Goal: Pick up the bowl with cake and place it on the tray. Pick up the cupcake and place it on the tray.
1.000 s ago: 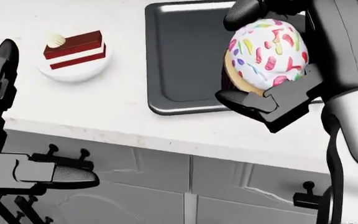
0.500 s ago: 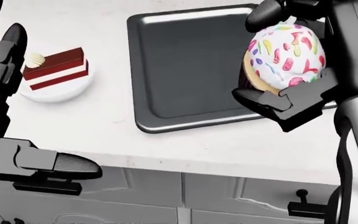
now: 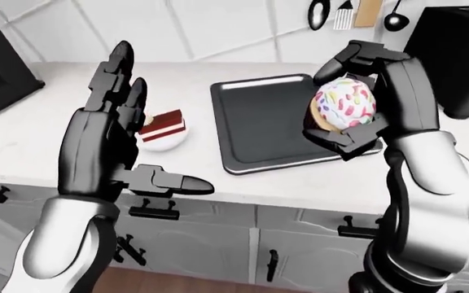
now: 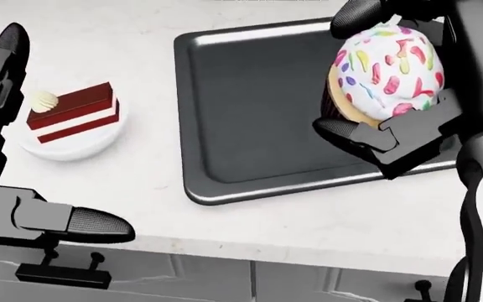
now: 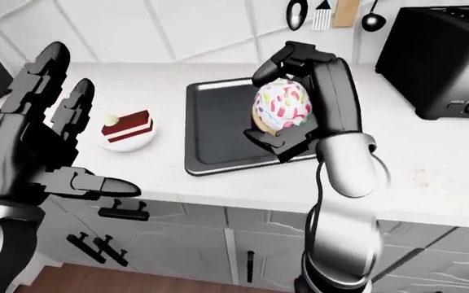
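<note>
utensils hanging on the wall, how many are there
4, along the top edge of the left-eye view: dark scissors-like tool, slotted spatula, tan wooden utensil, black ladle. Their tops are cropped; more may be hidden.

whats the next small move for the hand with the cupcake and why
Probably lower the right hand and then open its fingers. They are closed round the cupcake, which sits over the right part of the tray, so it looks in place to set down. The bowl with cake still waits on the counter.
</note>
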Motion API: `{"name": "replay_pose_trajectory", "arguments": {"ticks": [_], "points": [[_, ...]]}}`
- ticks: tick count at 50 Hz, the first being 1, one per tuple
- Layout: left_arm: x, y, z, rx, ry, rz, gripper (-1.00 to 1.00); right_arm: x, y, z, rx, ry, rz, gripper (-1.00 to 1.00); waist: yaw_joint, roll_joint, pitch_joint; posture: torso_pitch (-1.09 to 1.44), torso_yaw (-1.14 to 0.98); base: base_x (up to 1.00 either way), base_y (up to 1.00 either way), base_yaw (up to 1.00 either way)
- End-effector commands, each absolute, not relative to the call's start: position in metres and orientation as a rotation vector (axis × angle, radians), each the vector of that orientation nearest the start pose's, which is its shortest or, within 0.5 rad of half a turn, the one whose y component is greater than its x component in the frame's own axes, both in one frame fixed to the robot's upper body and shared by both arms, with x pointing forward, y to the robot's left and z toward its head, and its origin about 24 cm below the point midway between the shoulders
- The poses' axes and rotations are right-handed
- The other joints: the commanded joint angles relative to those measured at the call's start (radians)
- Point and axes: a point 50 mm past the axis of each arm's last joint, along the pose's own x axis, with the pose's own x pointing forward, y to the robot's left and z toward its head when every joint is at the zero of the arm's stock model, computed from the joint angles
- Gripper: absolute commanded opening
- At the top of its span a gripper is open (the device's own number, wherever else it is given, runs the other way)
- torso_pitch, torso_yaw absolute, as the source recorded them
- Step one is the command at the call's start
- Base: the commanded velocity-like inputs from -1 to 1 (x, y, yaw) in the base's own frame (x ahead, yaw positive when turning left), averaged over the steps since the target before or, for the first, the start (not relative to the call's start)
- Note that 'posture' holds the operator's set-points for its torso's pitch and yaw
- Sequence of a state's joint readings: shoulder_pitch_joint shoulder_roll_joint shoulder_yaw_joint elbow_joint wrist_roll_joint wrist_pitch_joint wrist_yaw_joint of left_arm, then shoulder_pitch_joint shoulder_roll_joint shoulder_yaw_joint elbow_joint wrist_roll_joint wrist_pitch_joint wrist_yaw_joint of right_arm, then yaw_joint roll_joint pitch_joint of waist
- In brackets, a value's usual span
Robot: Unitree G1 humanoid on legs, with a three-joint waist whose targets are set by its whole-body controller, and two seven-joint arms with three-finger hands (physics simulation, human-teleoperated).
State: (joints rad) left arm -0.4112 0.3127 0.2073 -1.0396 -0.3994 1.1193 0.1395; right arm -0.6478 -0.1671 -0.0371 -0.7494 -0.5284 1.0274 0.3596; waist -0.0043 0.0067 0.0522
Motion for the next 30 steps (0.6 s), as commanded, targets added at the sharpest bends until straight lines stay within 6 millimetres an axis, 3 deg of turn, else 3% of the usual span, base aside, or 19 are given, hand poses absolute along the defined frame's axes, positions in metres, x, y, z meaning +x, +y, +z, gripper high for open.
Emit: {"name": "replay_pose_trajectory", "arguments": {"ticks": [1, 5, 8, 9, 10, 11, 12, 14, 23, 28, 30], "points": [[0.208, 0.163, 0.256, 0.127, -0.385, -0.063, 1.00, 0.251, -0.156, 0.283, -0.411, -0.398, -0.086, -1.00, 0.010, -0.027, -0.011, 0.00, 0.00, 0.07, 0.00, 0.00], [0.208, 0.163, 0.256, 0.127, -0.384, -0.063, 1.00, 0.250, -0.155, 0.285, -0.412, -0.404, -0.086, -1.00, 0.005, -0.013, -0.016, 0.00, 0.00, 0.00, 0.00, 0.00], [0.208, 0.163, 0.256, 0.127, -0.384, -0.062, 1.00, 0.250, -0.155, 0.284, -0.417, -0.396, -0.086, -1.00, -0.006, 0.026, -0.020, 0.00, 0.00, 0.00, 0.00, 0.00], [0.208, 0.163, 0.255, 0.127, -0.384, -0.062, 1.00, 0.251, -0.155, 0.284, -0.416, -0.395, -0.086, -1.00, -0.005, 0.010, -0.012, 0.00, 0.00, 0.00, 0.00, 0.00], [0.208, 0.163, 0.255, 0.127, -0.384, -0.062, 1.00, 0.251, -0.156, 0.283, -0.415, -0.396, -0.086, -1.00, -0.002, 0.018, -0.039, 0.00, 0.00, 0.08, 0.00, 0.00], [0.208, 0.163, 0.255, 0.128, -0.384, -0.063, 1.00, 0.251, -0.156, 0.284, -0.415, -0.399, -0.086, -1.00, -0.001, 0.018, -0.032, 0.00, 0.00, 0.07, 0.00, 0.00], [0.208, 0.163, 0.256, 0.129, -0.385, -0.063, 1.00, 0.250, -0.155, 0.286, -0.417, -0.402, -0.087, -1.00, 0.001, 0.011, -0.008, 0.00, 0.00, 0.00, 0.00, 0.00], [0.208, 0.163, 0.258, 0.131, -0.390, -0.065, 1.00, 0.250, -0.156, 0.288, -0.416, -0.404, -0.094, -1.00, 0.000, 0.006, -0.027, 0.00, 0.00, 0.00, 0.00, 0.00], [0.208, 0.161, 0.263, 0.146, -0.395, -0.067, 1.00, 0.248, -0.160, 0.288, -0.414, -0.410, -0.105, -1.00, 0.000, 0.001, -0.026, 0.00, 0.00, 0.00, 0.00, 0.00], [0.218, 0.162, 0.270, 0.176, -0.400, -0.052, 1.00, 0.248, -0.160, 0.287, -0.414, -0.411, -0.103, -1.00, 0.001, 0.002, -0.021, 0.00, 0.00, 0.00, 0.00, 0.00], [0.232, 0.167, 0.274, 0.203, -0.400, -0.020, 1.00, 0.249, -0.159, 0.286, -0.415, -0.408, -0.100, -1.00, 0.001, 0.002, -0.019, 0.00, 0.00, 0.00, 0.00, 0.00]]}}
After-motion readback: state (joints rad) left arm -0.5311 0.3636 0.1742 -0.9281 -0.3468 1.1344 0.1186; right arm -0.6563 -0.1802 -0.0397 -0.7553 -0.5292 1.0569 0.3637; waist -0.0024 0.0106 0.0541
